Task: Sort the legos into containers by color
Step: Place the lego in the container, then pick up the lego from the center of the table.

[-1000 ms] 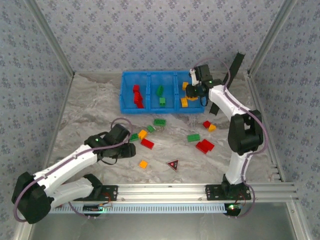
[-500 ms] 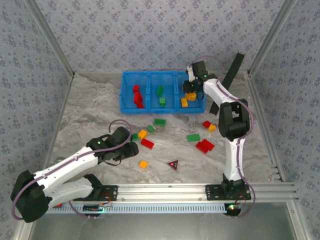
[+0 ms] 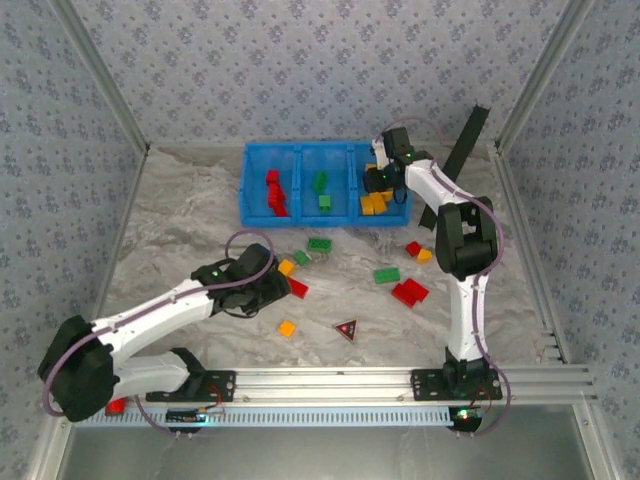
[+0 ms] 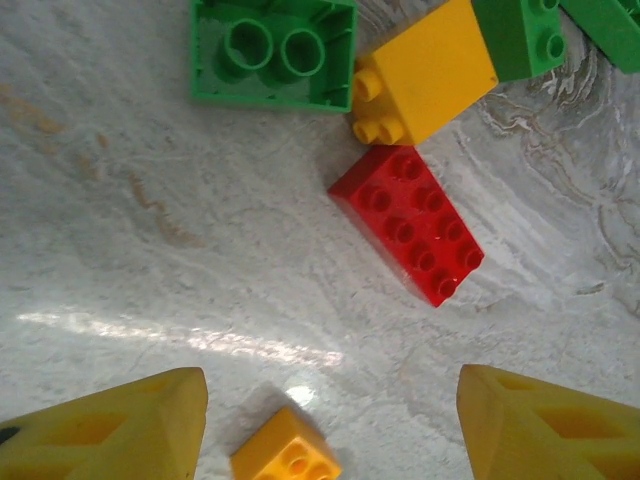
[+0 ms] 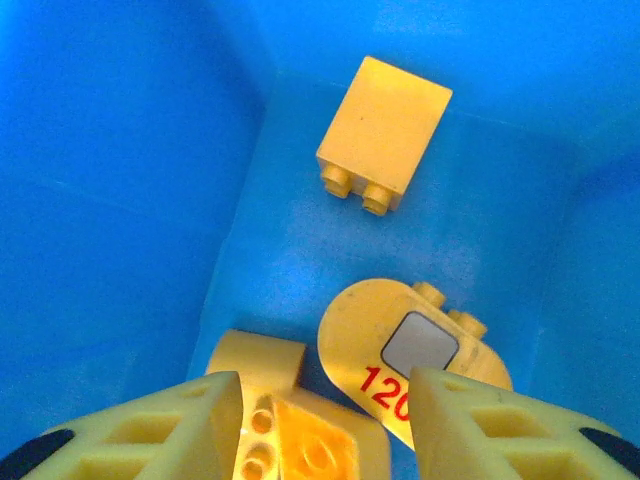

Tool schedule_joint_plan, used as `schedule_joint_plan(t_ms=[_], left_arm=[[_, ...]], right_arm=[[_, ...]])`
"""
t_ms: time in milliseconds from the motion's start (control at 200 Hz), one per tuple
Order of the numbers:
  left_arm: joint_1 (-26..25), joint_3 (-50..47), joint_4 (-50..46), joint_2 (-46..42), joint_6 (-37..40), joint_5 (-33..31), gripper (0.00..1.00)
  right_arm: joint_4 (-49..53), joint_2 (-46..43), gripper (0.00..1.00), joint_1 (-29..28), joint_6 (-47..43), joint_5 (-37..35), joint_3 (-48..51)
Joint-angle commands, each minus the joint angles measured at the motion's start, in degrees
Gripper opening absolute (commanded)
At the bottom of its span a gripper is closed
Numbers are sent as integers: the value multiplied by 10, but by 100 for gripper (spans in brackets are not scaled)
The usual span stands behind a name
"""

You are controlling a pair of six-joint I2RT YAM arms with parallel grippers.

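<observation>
Legos [image 3: 387, 274] near, blue tray [image 3: 246, 190] far
Top view: left gripper [image 3: 270, 288] low among loose ones; right gripper [image 3: 375, 180] in tray's right compartment. Left wrist: fingers [image 4: 120, 425] wide apart, empty, red brick [image 4: 408, 222] ahead. Right wrist: fingers [image 5: 150, 430] parted, nothing grasped; yellow bricks [image 5: 383, 130] beneath.

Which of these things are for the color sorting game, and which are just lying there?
For the job:
blue tray
red bricks
green bricks
yellow bricks

Just lying about:
dark red triangle
black strip near the right wall
</observation>
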State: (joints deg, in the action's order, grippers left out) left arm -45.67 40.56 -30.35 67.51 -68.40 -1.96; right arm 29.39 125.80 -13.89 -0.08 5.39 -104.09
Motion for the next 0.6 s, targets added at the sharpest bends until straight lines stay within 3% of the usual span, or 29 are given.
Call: schedule_joint_plan(t_ms=[0,365,595], left_arm=[[-6,30,36,29,-24,15,68],[-8,71,70,131,-44,33,69],[-3,109,64,202,-26,36,69]], right_arm=[[6,-25,49,5,-6,6,10],[-15,-94,51,3,10,27,54],[-35,-174,51,-2,27,21,131]])
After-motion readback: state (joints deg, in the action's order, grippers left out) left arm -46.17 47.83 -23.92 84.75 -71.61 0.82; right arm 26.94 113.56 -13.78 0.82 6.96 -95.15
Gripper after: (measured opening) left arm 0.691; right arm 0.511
